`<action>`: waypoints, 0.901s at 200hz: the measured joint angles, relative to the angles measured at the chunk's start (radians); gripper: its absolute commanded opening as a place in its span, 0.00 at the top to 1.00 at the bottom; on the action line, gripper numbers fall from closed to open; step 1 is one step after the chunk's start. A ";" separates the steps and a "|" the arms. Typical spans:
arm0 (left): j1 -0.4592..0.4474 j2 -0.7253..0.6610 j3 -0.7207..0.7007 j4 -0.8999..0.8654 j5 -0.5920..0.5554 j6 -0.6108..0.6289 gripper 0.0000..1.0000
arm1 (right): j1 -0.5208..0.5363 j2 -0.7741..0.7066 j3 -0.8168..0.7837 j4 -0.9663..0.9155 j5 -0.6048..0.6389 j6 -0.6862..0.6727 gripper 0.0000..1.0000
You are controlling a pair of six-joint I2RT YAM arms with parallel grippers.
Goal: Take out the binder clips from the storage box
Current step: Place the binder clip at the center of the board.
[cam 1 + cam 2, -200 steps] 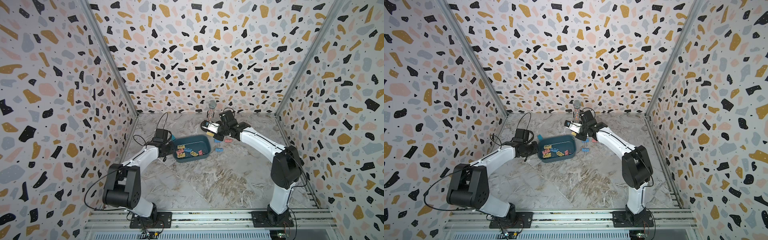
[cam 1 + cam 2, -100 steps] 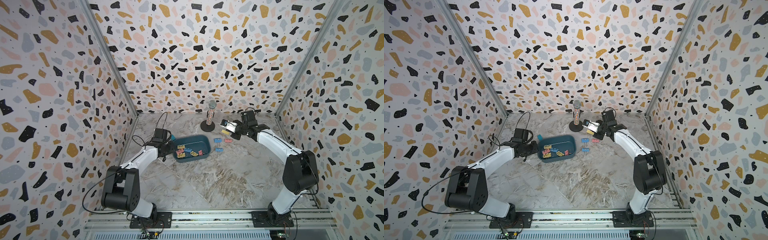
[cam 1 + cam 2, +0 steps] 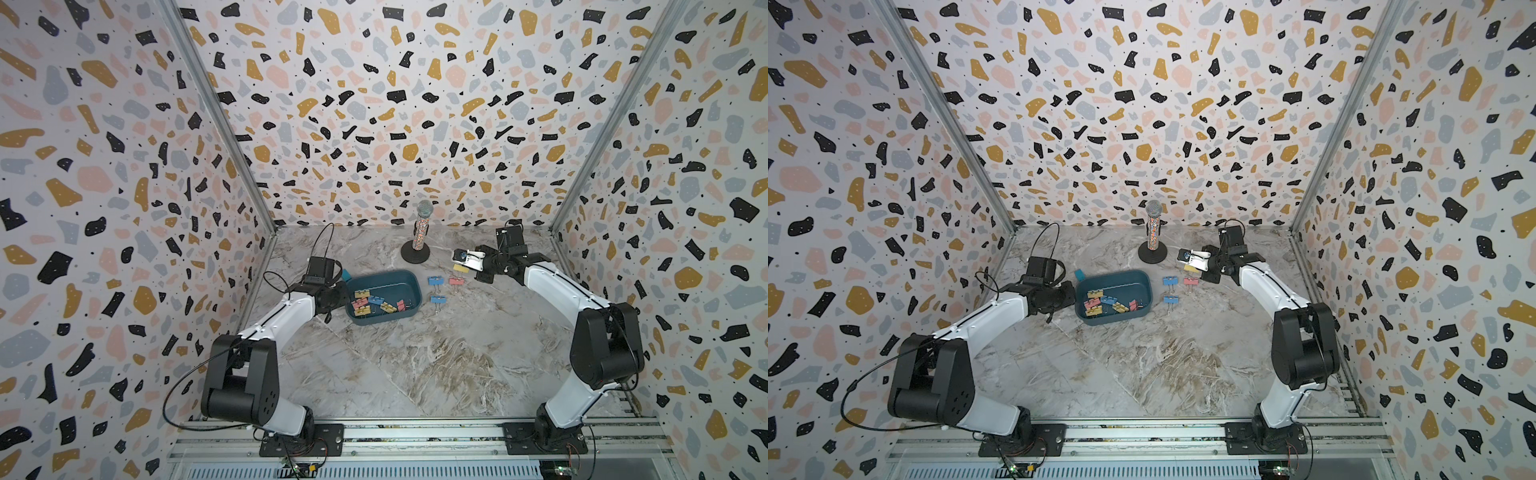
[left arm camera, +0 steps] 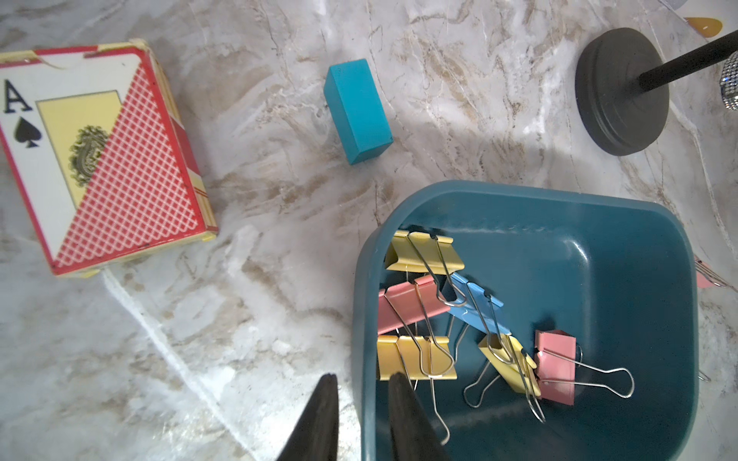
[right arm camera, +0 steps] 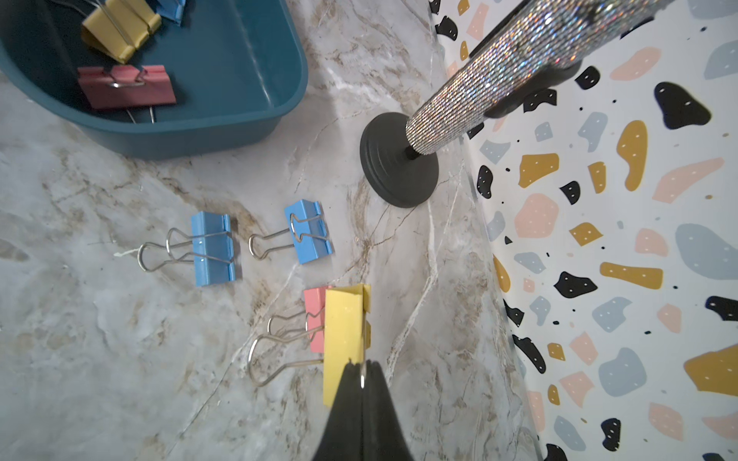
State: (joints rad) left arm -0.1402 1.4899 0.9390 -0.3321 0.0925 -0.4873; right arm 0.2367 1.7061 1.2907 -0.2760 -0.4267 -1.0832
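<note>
The dark teal storage box (image 3: 384, 273) (image 3: 1113, 272) sits left of centre and holds several binder clips (image 3: 376, 301) (image 4: 423, 307), yellow, pink and blue. My left gripper (image 3: 344, 297) (image 4: 362, 383) is part open at the box's left wall, one finger inside and one outside. Two blue clips (image 3: 434, 281) (image 5: 213, 247) and a pink clip (image 3: 456, 281) (image 5: 313, 319) lie on the table right of the box. My right gripper (image 3: 471, 269) (image 5: 362, 365) is shut on the wire handle of a yellow clip (image 3: 460, 269) (image 5: 343, 339), held just above the pink one.
A glittery microphone on a black round stand (image 3: 419, 232) (image 5: 399, 159) stands at the back, close to the right gripper. A small teal block (image 4: 356, 109) and a deck of playing cards (image 4: 100, 159) lie behind the box's left end. Patterned walls enclose three sides.
My right arm has swung from the box's far right corner out to the right, carrying the yellow clip. The left arm has stayed at the box wall.
</note>
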 measured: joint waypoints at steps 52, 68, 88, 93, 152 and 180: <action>0.000 -0.006 -0.003 0.001 0.003 -0.004 0.74 | -0.034 -0.002 -0.083 0.026 -0.002 -0.048 1.00; 0.000 -0.009 -0.008 0.003 0.005 -0.007 0.74 | -0.049 -0.003 -0.108 0.041 -0.011 -0.055 1.00; 0.000 -0.013 -0.020 0.005 0.010 -0.013 0.74 | -0.069 -0.003 -0.117 0.053 -0.020 -0.066 1.00; 0.000 -0.015 -0.024 0.006 0.012 -0.014 0.74 | -0.073 -0.003 -0.117 0.057 -0.024 -0.068 1.00; 0.000 -0.020 -0.038 0.005 0.014 -0.023 0.74 | -0.113 -0.002 -0.117 0.065 -0.050 -0.137 1.00; 0.000 -0.020 -0.038 0.005 0.014 -0.024 0.74 | -0.115 0.007 -0.117 0.069 -0.055 -0.176 1.00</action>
State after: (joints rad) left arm -0.1402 1.4700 0.9009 -0.3271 0.1066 -0.5114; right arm 0.1215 1.7134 1.1736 -0.2066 -0.4812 -1.2591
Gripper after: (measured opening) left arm 0.264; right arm 0.042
